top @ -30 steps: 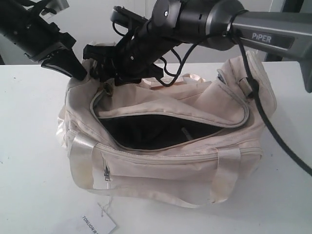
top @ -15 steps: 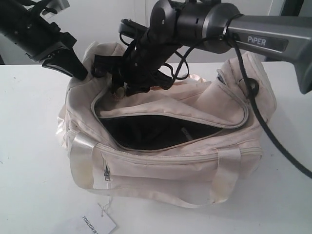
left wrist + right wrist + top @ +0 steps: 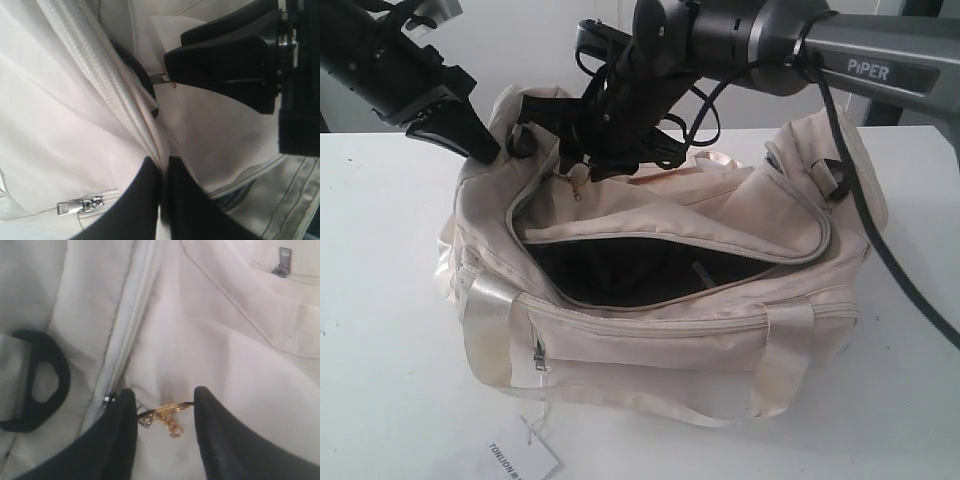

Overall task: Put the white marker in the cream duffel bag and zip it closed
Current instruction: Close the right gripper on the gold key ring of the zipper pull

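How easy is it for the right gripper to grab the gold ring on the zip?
Probably easy, yes. The gold ring lies on the bag right between the open jaws of the right gripper, and nothing sits in the gap. It looks like it only needs to close.

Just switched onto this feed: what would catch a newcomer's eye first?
The cream duffel bag fills the middle of the white table, its curved top zip gaping over dark lining. At its left end in the exterior view, the right pincer straddles the gold ring pull, while the left pincer pinches the bag's fabric nearby.
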